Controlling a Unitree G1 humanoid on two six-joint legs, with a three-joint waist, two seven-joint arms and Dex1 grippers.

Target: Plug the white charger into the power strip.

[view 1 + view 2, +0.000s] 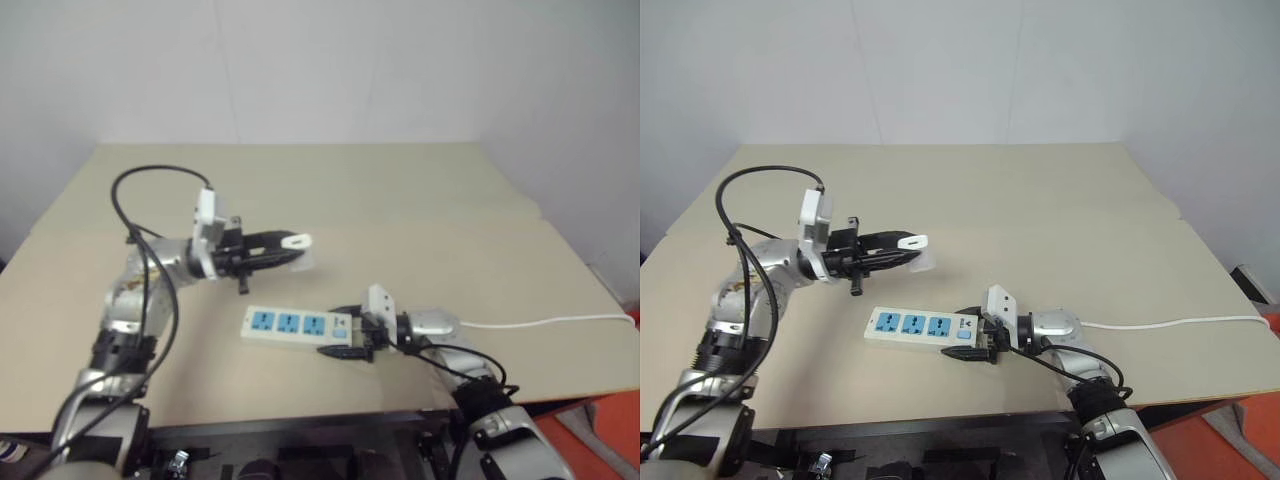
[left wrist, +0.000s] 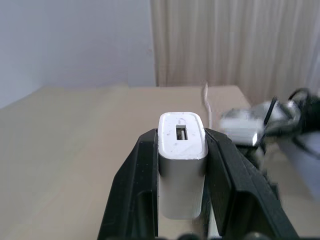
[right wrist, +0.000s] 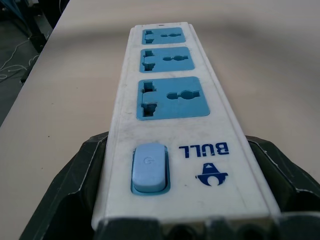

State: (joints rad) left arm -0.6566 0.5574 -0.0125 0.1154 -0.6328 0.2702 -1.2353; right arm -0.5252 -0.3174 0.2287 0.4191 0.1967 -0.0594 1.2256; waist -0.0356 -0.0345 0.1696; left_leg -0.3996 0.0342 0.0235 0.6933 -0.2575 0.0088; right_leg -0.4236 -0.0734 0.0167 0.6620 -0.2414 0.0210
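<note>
Alignment matters: left gripper (image 1: 292, 243), clamping the small white plastic charger cube (image 1: 296, 241) mid-frame, should turn prongs down over the long white power strip's (image 1: 296, 325) blue sockets below, its switch end clamped by the right gripper (image 1: 345, 342).

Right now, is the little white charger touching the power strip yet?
Apart. The left eye view shows the white charger held in the left gripper above the table, with bare tabletop between it and the power strip.

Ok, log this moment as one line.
left gripper: shut on white charger, above table | right gripper: shut on power strip switch end | sockets unoccupied | plugging not yet done
</note>
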